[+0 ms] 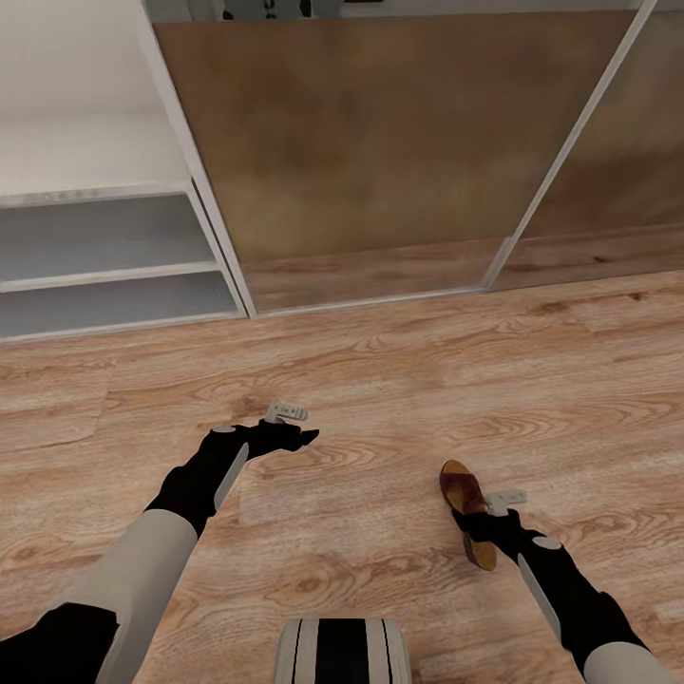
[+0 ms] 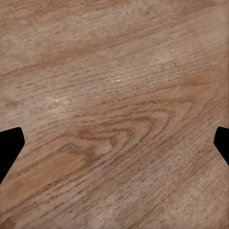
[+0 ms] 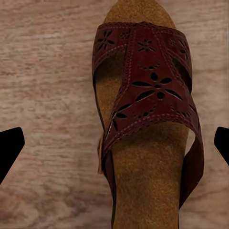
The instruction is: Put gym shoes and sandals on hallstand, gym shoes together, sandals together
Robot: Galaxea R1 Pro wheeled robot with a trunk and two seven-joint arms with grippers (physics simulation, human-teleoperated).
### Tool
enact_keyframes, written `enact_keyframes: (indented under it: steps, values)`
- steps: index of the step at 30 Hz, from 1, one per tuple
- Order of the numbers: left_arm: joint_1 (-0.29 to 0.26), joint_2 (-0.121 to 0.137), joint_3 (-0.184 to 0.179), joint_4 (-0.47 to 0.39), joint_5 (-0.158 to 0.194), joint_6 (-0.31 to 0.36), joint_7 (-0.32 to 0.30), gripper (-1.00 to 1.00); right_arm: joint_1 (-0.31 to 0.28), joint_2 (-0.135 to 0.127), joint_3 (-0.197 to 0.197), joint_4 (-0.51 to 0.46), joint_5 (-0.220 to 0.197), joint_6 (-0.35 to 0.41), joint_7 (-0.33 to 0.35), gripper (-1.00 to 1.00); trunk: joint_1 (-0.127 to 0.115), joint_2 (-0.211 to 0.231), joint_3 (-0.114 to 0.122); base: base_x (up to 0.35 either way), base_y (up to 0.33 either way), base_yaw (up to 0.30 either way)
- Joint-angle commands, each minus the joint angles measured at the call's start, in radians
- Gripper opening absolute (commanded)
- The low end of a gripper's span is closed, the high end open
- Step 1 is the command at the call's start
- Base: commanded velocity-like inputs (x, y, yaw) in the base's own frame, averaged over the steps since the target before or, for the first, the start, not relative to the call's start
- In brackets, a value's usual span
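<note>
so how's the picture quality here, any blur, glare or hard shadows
Head view: soft, even light, no hard shadows; the mirrored wardrobe door gives a hazy, smeared reflection of the floor. Left wrist view: floor grain slightly blurred, with a faint pale sheen. Right wrist view: the sandal is sharp, its cutouts and stitching clear.

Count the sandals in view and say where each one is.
1. The sandal lies on the corridor floor, beneath the open right gripper; its partner may be out of frame.
</note>
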Motion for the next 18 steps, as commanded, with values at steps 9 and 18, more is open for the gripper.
enact_keyframes:
  steps: [9, 18]
  values:
    - [0.0, 0.001, 0.0, -0.001, 0.002, 0.008, -0.001, 1.0, -0.013, -0.001, -0.002, 0.049, -0.002, -0.07, 0.004, 1.0, 0.0, 0.0, -0.001, 0.0, 0.0, 0.0]
    - [0.0, 0.001, 0.0, 0.0, 0.002, 0.008, -0.001, 1.0, -0.013, -0.001, -0.005, 0.069, 0.0, -0.144, 0.004, 1.0, 0.0, 0.0, -0.001, 0.0, 0.0, 0.0]
